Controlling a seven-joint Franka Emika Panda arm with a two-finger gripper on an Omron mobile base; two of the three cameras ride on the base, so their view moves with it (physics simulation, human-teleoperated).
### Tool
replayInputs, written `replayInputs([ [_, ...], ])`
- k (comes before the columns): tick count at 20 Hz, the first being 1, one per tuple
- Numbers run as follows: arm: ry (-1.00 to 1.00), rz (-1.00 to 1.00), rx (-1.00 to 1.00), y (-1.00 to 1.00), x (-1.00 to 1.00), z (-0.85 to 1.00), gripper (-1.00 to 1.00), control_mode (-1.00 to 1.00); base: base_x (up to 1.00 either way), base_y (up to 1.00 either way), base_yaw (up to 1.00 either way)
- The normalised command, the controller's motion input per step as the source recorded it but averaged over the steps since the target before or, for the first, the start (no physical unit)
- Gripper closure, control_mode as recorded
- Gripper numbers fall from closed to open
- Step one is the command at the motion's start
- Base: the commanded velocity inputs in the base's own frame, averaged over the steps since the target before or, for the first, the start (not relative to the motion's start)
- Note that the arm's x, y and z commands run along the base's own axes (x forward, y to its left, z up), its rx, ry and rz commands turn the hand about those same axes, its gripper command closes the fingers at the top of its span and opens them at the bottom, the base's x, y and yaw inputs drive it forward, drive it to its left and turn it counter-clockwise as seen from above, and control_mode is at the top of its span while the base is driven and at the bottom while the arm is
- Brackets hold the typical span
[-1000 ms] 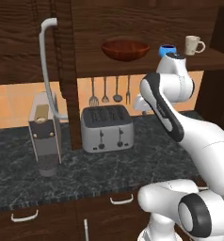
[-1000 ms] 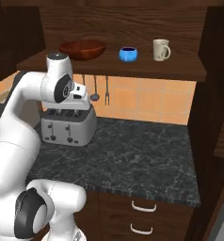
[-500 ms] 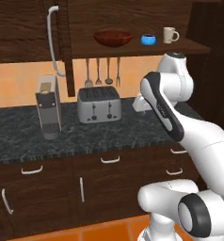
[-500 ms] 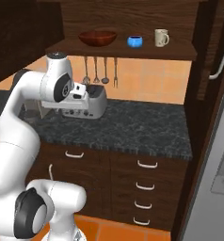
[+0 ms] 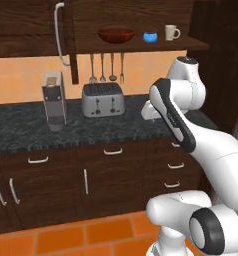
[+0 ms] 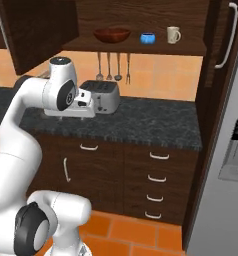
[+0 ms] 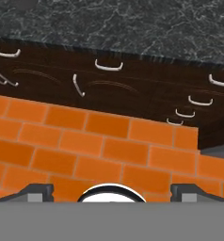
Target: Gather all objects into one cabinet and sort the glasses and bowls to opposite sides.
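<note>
The bowl [image 5: 115, 34], blue cup [image 5: 150, 37] and mug [image 5: 171, 32] sit together on the cabinet [image 5: 141, 47] shelf. The end effector [image 7: 112, 192] is spread wide, holding nothing, pointing at the floor [image 7: 85, 141].

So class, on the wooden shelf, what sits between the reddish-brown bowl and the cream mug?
A small bright-blue vessel stands between the bowl and the mug, apart from both. The left base view and the right base view both show this.
</note>
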Motion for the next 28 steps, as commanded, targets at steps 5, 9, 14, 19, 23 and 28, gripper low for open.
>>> replayInputs([
  [5, 0.00, 0.00, 0.00, 0.00, 0.00, 0.00, -1.00, 1.00, -0.52, 0.00, 0.04],
  [9, 0.00, 0.00, 0.00, 0.00, 0.00, 0.00, -1.00, 1.00, -0.37, 0.00, 0.43],
  [14, 0.00, 0.00, 0.00, 0.00, 0.00, 0.00, -1.00, 1.00, -0.23, 0.00, 0.93],
  [19, 0.00, 0.00, 0.00, 0.00, 0.00, 0.00, -1.00, 1.00, -0.25, 0.00, 1.00],
  [23, 0.00, 0.00, 0.00, 0.00, 0.00, 0.00, -1.00, 1.00, -0.16, 0.00, 1.00],
  [28, 0.00, 0.00, 0.00, 0.00, 0.00, 0.00, -1.00, 1.00, 0.55, -0.15, 0.79],
])
